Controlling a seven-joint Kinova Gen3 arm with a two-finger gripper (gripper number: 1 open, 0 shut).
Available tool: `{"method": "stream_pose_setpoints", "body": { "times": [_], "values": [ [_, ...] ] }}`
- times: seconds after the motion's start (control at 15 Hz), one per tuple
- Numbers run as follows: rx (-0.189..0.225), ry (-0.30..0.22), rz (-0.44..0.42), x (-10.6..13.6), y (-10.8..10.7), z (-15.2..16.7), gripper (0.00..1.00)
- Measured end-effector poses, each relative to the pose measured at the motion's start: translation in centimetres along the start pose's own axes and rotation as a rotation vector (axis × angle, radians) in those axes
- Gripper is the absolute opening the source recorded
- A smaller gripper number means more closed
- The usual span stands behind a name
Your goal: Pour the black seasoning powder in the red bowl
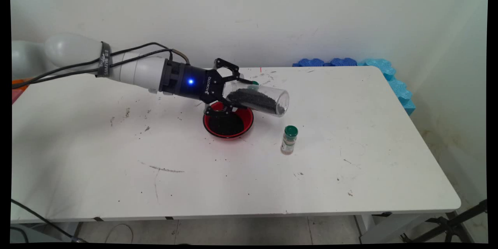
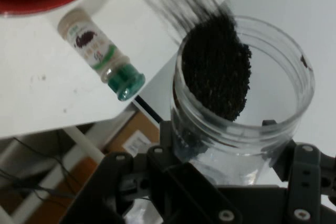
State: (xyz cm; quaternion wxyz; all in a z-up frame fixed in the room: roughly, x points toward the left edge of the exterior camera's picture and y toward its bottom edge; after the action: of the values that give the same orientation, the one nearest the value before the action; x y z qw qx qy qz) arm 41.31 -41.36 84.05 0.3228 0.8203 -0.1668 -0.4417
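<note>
Tool is clamped on a clear plastic jar, held nearly horizontal above the bench, open mouth pointing left and slightly down. Jar is part-filled with black granules banked along its lower side. "ROBOTIQ" is readable on the tool body. Directly under the tool sits a red bowl with dark contents. Near the bowl, to its right, a small spice shaker stands upright, green cap, white-and-green label; label text too small to read. Blue foam pieces line the bench's far right edge by the wall. Bench surface carries scattered dark specks.
</note>
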Motion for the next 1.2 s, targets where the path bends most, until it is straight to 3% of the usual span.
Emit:
{"method": "stream_pose_setpoints", "body": {
  "times": [0.33, 0.93, 1.2],
  "values": [
    [0.015, 0.011, 0.216, -0.2, 0.7, 0.1, 0.0],
    [0.004, 0.038, 0.568, -1.2, 3.1, -0.4, 0.0],
    [0.024, 0.044, 0.791, -1.8, 3.8, -0.9, 0.0]
  ]
}}
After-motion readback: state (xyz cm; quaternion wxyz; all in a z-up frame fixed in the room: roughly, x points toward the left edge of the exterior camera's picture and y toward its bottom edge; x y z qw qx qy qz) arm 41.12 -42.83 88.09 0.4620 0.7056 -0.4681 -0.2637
